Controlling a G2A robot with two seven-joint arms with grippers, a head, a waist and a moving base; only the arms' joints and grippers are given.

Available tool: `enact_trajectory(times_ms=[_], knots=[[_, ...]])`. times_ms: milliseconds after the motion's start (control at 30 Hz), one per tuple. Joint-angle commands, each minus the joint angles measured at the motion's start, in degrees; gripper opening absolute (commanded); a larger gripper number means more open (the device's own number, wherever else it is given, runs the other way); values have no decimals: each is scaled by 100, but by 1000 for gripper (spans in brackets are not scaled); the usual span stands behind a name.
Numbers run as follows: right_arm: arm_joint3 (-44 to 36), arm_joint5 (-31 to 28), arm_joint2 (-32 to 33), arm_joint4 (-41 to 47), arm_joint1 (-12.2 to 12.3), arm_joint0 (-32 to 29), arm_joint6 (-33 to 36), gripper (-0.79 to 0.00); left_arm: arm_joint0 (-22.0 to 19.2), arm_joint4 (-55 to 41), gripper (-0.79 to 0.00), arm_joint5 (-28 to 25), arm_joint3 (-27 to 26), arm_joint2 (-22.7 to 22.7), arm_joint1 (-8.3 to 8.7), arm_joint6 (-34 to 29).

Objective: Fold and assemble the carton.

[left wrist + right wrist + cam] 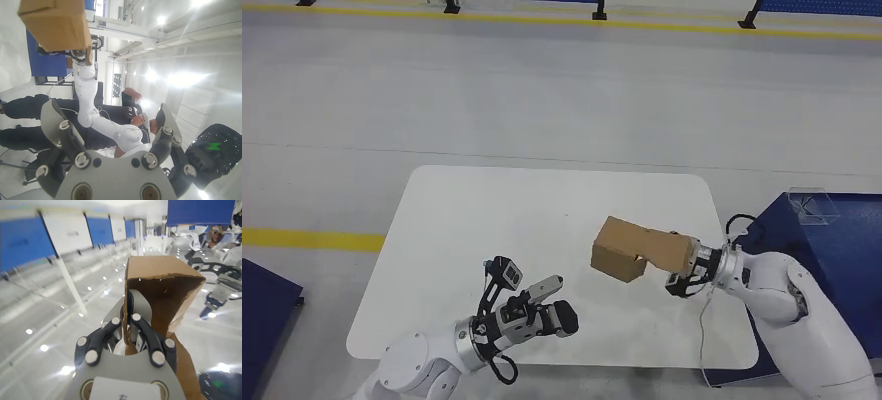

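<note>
A brown cardboard carton [634,250] is held up over the right half of the white table [472,220]. My right gripper [688,270] is shut on one wall of the carton [160,275], one finger inside and one outside. The carton's open end faces the right wrist camera, its edge torn. My left gripper [552,300] is near the table's front edge, open and holding nothing, its fingers [51,113] spread wide. From the left wrist view the carton [54,24] hangs farther off, with a loose flap at its corner.
A blue bin [827,240] stands right of the table. Another blue object [267,300] sits at the left edge. A yellow floor line [312,239] runs left of the table. Bare table top lies left and behind the carton.
</note>
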Motion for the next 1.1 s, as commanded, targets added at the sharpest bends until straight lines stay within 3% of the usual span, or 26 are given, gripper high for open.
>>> enact_trajectory(times_ms=[0, 100, 200, 433, 467, 567, 600, 633, 733, 767, 833, 867, 900, 967, 1000, 1067], knots=[[-205, -1007, -5, 1097, 45, 116, -2192, -785, 0, 0, 0, 0, 0, 0, 0, 0], [-213, -1947, -114, 1562, 61, 231, -3140, -785, 0, 0, 0, 0, 0, 0, 0, 0], [-79, -2607, -359, 1519, 45, 342, -3602, -785, 0, 0, 0, 0, 0, 0, 0, 0], [739, -3321, -1183, 1095, -147, 817, -3259, -785, 0, 0, 0, 0, 0, 0, 0, 0], [822, -3370, -1273, 1154, -183, 892, -3181, -757, 0, 0, 0, 0, 0, 0, 0, 0], [981, -3393, -1487, 1319, -276, 1071, -3017, -403, 0, 0, 0, 0, 0, 0, 0, 0], [1007, -3389, -1534, 1381, -301, 1121, -3003, -95, 0, 0, 0, 0, 0, 0, 0, 0], [1018, -3352, -1561, 1443, -321, 1167, -2982, -15, 0, 0, 0, 0, 0, 0, 0, 0], [997, -3267, -1512, 1715, -352, 1249, -2958, -12, 0, 0, 0, 0, 0, 0, 0, 0], [973, -3234, -1457, 1811, -349, 1257, -2996, -12, 0, 0, 0, 0, 0, 0, 0, 0], [879, -3055, -1273, 1872, -322, 1265, -3019, -92, 0, 0, 0, 0, 0, 0, 0, 0], [816, -2891, -1155, 1872, -301, 1243, -2999, -80, 0, 0, 0, 0, 0, 0, 0, 0], [757, -2702, -1023, 1883, -276, 1206, -2991, -175, 0, 0, 0, 0, 0, 0, 0, 0], [640, -2161, -699, 1722, -216, 1129, -2809, -616, 0, 0, 0, 0, 0, 0, 0, 0], [573, -1703, -543, 1558, -189, 1066, -2585, -760, 0, 0, 0, 0, 0, 0, 0, 0], [580, -754, -265, 1193, -146, 892, -2043, -785, 0, 0, 0, 0, 0, 0, 0, 0]])
